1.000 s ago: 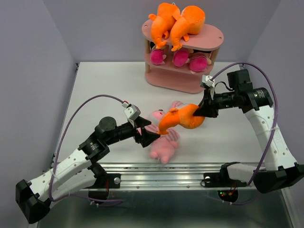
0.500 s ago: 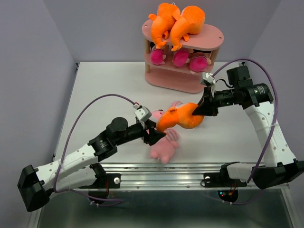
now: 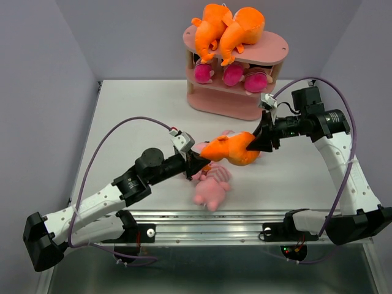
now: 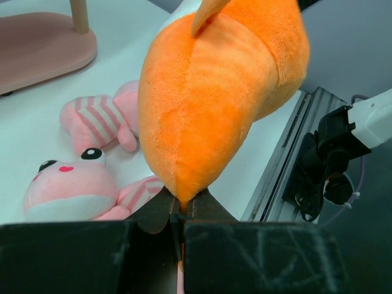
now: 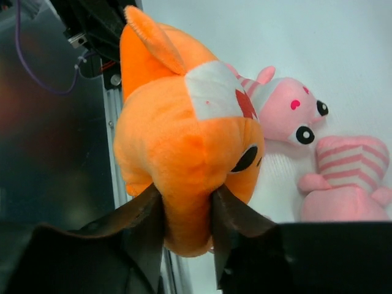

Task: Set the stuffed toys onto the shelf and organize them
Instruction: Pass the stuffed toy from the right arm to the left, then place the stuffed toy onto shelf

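An orange monster [image 3: 229,149] hangs above the table between both arms. My left gripper [image 3: 199,164] is shut on its pointed lower end [image 4: 182,195]. My right gripper [image 3: 254,144] pinches its head, with a finger pressed into the plush on each side [image 5: 184,202]. Under it lie three pale pink striped toys [image 3: 211,187] [image 4: 67,184] [image 5: 288,110], one partly hidden by the monster. The pink shelf [image 3: 275,52] stands at the back, with two orange monsters [image 3: 226,27] on its top tier and magenta-striped dolls [image 3: 233,75] on the middle tier.
The shelf's bottom tier [image 3: 211,104] shows a bare rim. A metal rail [image 3: 208,220] runs along the table's near edge. Purple cables loop over both arms. Grey walls close in the left, right and back.
My left arm reached right and its gripper went from open to shut on the orange monster's lower end. The monster now hangs more level between both grippers.
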Motion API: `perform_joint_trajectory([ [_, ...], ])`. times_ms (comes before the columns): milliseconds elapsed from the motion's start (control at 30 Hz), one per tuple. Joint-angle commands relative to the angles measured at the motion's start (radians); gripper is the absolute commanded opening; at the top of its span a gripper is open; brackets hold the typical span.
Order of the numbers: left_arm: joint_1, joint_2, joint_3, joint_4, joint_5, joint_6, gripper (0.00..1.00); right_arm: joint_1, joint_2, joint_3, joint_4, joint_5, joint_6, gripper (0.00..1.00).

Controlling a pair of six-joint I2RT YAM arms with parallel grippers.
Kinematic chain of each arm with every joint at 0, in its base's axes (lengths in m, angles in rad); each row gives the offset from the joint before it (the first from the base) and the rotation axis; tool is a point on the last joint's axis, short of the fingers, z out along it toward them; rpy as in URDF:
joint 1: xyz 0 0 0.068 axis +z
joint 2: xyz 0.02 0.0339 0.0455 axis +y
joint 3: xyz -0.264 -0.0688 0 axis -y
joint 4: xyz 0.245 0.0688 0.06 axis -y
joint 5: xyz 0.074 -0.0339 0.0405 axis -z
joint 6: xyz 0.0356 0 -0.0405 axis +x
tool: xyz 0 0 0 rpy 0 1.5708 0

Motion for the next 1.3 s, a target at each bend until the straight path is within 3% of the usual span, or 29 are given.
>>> perform_joint_trajectory([
  [0, -0.004, -0.019, 0.066, 0.008, -0.054, 0.006, 0.00, 0.003, -0.061, -0.031, 0.162, 0.065, 0.126, 0.69],
  [33, -0.004, -0.022, 0.075, -0.007, -0.069, 0.004, 0.00, 0.003, -0.076, -0.054, 0.199, 0.138, 0.193, 0.78],
  [67, -0.004, -0.025, 0.080, -0.039, -0.101, 0.003, 0.00, 0.003, -0.106, -0.063, 0.269, 0.184, 0.220, 0.99],
  [300, -0.003, -0.034, 0.201, -0.197, -0.290, -0.005, 0.00, 0.003, -0.235, -0.186, 0.552, 0.751, 0.470, 1.00],
  [467, -0.004, 0.019, 0.340, -0.268, -0.358, -0.007, 0.00, 0.003, -0.301, -0.380, 0.667, 0.827, 0.516, 1.00],
  [567, -0.004, 0.063, 0.448, -0.294, -0.362, 0.004, 0.00, 0.003, -0.332, -0.462, 0.704, 0.811, 0.518, 1.00],
  [867, -0.003, 0.378, 0.805, -0.233, -0.370, 0.073, 0.00, 0.003, -0.433, -0.759, 0.710, 0.410, 0.258, 1.00],
  [1267, 0.028, 0.890, 1.423, -0.204, -0.436, 0.064, 0.00, 0.003, -0.429, -0.755, 0.633, 0.333, 0.191, 1.00],
])
